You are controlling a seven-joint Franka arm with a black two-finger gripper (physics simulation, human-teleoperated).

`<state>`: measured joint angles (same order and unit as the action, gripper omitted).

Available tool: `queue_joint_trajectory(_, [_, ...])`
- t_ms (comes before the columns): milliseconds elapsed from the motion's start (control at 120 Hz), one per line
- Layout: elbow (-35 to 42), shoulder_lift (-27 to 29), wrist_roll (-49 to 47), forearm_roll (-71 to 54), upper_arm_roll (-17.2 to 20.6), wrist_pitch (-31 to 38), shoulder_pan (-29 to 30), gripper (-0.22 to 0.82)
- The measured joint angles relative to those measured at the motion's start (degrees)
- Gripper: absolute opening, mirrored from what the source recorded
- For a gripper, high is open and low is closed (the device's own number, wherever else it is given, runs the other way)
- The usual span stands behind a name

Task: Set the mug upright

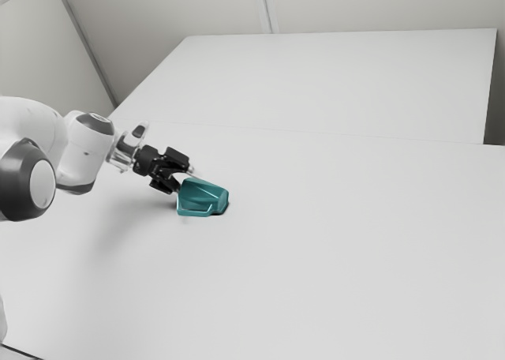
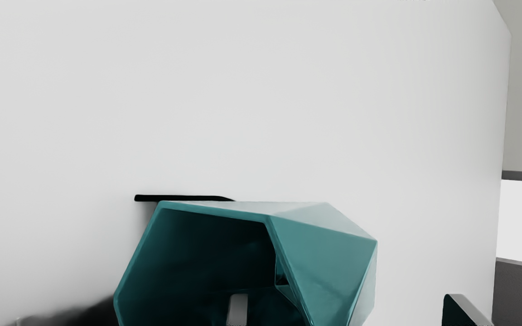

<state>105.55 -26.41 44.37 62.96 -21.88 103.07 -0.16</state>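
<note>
I saw a white tabletop [image 1: 339, 257] with the teal mug [image 1: 203, 196] lying on its side, mouth towards me

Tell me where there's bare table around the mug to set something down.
In the exterior view, the table is bare from the mug to the exterior view's right edge, and from the mug down to the bottom edge. It's crowded at the mug's mouth, by the end effector, and toward the exterior view's left, around the arm.
</note>
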Motion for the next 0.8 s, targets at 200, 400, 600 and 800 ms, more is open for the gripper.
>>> queue_joint_trajectory(200, [-0.07,-0.47,0.32,0.56,0.0,0.64,-0.33,0.19])
queue_joint_trajectory(400, [-0.38,-0.42,0.54,0.97,0.0,0.93,-0.37,-0.03])
queue_joint_trajectory(600, [-0.67,-0.13,0.53,0.91,0.01,1.25,-0.37,-0.13])
queue_joint_trajectory(800, [-1.0,0.62,0.41,1.59,0.32,1.43,-0.37,-0.16])
